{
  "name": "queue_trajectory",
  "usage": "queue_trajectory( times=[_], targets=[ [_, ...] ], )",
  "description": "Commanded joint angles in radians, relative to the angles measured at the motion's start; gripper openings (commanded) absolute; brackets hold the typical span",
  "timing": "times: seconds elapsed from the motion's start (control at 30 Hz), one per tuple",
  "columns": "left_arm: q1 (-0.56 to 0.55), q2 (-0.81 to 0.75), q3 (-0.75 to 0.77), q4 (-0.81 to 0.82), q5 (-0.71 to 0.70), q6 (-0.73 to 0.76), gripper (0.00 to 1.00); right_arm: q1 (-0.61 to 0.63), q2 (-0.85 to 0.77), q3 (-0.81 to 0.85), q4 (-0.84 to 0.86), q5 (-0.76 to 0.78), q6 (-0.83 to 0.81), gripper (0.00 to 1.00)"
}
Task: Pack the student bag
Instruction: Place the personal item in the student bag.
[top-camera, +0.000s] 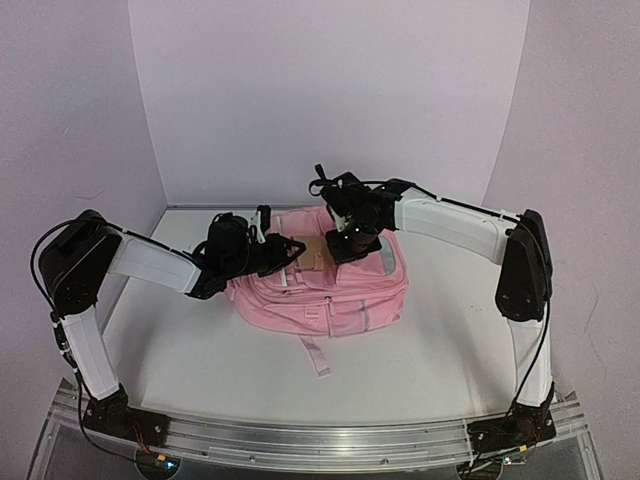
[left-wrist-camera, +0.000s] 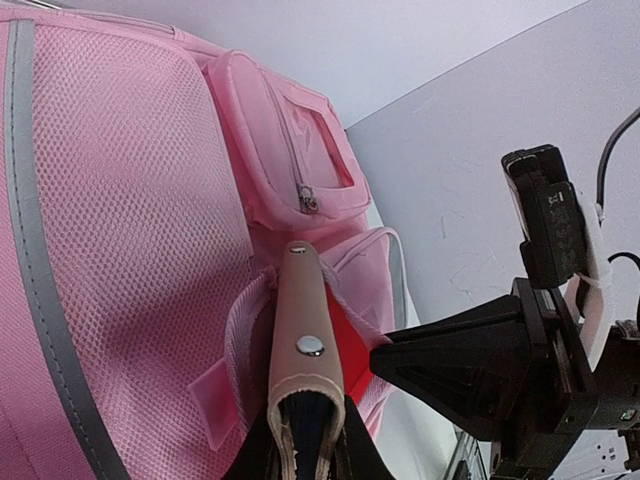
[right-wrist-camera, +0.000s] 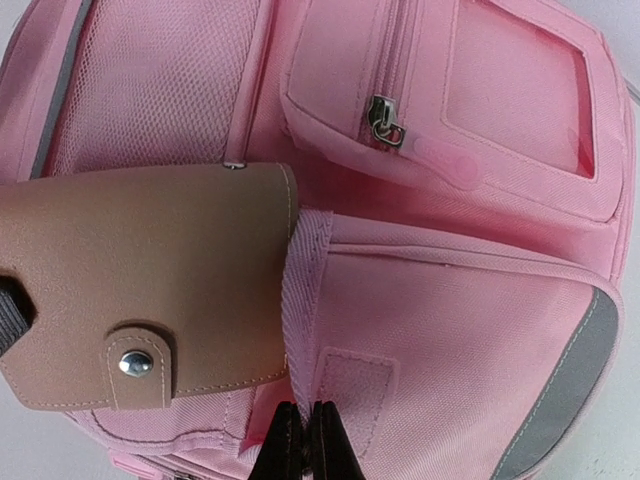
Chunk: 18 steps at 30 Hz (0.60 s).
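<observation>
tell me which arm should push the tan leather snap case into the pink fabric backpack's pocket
Left. The left gripper grips the tan leather snap case, its end at the pocket of the pink fabric backpack; the right gripper is shut at that pocket's rim.

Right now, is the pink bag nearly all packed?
Not yet. A pocket of the student bag is already held open. The left gripper holds a tan snap case with its tip in that pocket. The right gripper looks shut on the pocket's edge. Left to do: slide the case fully in and let go.
</observation>
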Motion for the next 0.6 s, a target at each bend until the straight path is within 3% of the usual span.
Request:
queue_trajectory(
  times=[0.0, 0.3, 0.57],
  targets=[
    [-0.047, 0.009, -0.015, 0.014, 0.098, -0.003, 0.0, 0.019, -0.048, 0.036, 0.021, -0.062, 0.01, 0.0],
    [-0.082, -0.017, -0.061, 0.005, 0.091, -0.042, 0.0, 0.007, -0.044, 0.048, 0.021, -0.06, 0.02, 0.0],
    [-0.079, 0.041, 0.016, -0.03, 0.025, -0.055, 0.0, 0.007, -0.054, 0.031, 0.021, -0.142, 0.01, 0.0]
  ],
)
